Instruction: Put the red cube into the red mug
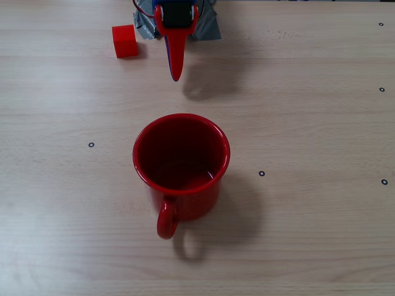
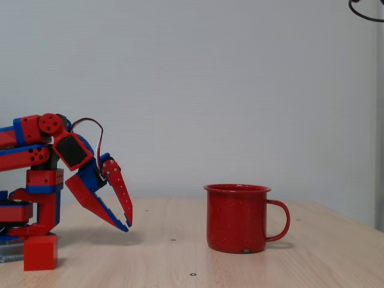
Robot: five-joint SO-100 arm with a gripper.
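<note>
1. Two fixed views show the scene. From above, the cube (image 1: 124, 41) sits on the table (image 1: 308, 123) in the upper left of the frame, just left of the gripper (image 1: 176, 73), apart from it.
2. Same view: the mug (image 1: 181, 166) stands upright at frame centre, handle toward the bottom edge, with nothing seen inside. The gripper hangs at the top centre, tip pointing toward the mug, well short of its rim.
3. From the side, the cube (image 2: 41, 252) rests at the lower left, in front of the arm's base. The mug (image 2: 238, 218) stands right of centre, handle to the right.
4. Here the gripper (image 2: 126, 225) points down above the table, its fingers nearly closed at the tips, holding nothing.
</note>
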